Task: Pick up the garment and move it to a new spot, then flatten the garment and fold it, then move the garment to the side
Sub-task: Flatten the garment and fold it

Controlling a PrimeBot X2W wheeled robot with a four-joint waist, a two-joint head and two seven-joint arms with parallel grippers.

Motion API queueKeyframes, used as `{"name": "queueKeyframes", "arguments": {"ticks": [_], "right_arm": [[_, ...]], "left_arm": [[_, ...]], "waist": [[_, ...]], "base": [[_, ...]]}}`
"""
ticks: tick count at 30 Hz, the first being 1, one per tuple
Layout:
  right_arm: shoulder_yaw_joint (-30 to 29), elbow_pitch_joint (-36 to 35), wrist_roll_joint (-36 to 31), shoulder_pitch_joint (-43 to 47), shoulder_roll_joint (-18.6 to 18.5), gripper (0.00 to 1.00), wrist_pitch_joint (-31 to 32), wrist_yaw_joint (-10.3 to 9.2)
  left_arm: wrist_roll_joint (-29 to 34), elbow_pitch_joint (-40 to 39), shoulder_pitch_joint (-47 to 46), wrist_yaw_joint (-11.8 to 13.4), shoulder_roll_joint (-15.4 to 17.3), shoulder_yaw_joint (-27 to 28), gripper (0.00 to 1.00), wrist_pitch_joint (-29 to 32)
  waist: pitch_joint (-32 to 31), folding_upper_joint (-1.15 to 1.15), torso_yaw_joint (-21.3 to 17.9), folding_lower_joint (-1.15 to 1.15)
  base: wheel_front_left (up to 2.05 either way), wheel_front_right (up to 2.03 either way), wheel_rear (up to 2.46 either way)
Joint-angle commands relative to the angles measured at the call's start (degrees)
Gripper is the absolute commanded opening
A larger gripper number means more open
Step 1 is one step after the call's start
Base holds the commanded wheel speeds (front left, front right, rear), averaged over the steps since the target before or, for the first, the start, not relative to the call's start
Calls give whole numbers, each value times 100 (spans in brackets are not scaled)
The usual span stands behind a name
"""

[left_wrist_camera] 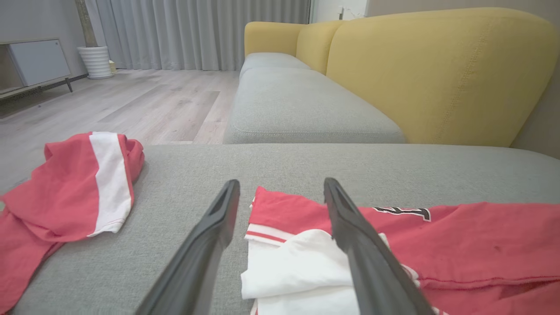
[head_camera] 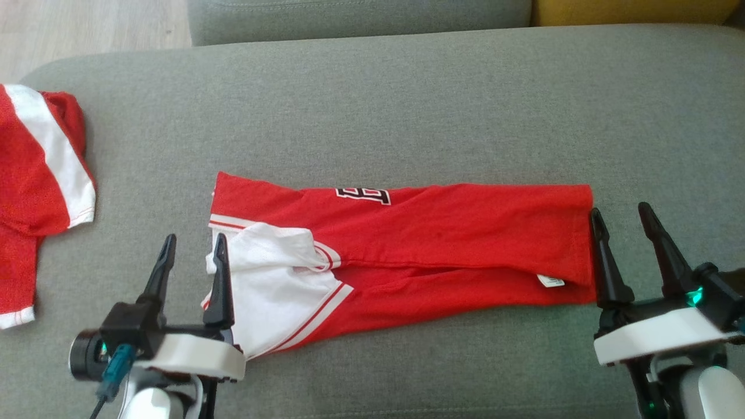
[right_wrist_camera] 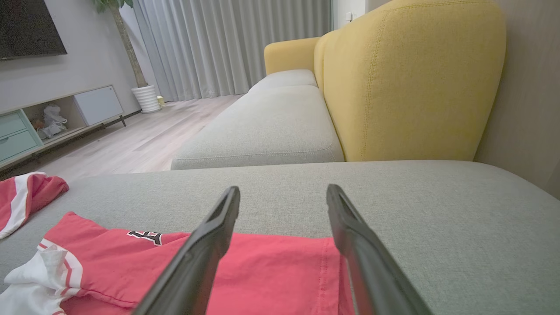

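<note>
My left pincer and right pincer stand spread, empty, at either end of the garment, a folded strip on the sofa cushion. Pinching only its top layer could pull the fold open, spilling the white sleeve.

Grey seat cushion spreading across foreground. Spare red-and-white shirt lying crumpled at its left edge. Yellow backrest rising beside second grey cushion. Pale wood floor stretching toward grey curtains. White ribbed pot standing by curtains. Low cabinet sitting along wall; dark panel hanging above, possibly TV.
</note>
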Motion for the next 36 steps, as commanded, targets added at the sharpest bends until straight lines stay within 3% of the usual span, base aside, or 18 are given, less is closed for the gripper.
{"name": "queueKeyframes", "arguments": {"ticks": [1, 16, 24, 30, 36], "right_arm": [[93, -223, -43, -77, -42, 100, 17, 42], [180, -59, -30, -239, -109, 100, 121, 42], [101, 1226, 27, -1060, -423, 100, 204, 42], [-124, 2089, 39, -1402, -423, 100, 763, 42], [-254, 2281, 164, -1503, -215, 100, 1589, 42]], "left_arm": [[11, -158, -90, 38, 83, 171, 100, -8], [-3, -84, -197, 91, 97, 75, 100, 5], [-32, -20, -506, 52, 38, -69, 100, -29], [-18, 78, -795, 26, -8, -187, 100, -71], [-22, 154, -985, 30, -20, -186, 100, -104]], "waist": [[-8, 0, 2, 0], [98, 0, 33, 0], [413, 0, 74, 0], [718, 0, 130, 0], [959, 0, 101, 0]], "base": [[0, 0, 0], [0, 0, 0], [0, 0, 0], [0, 0, 0], [0, 0, 0]]}}
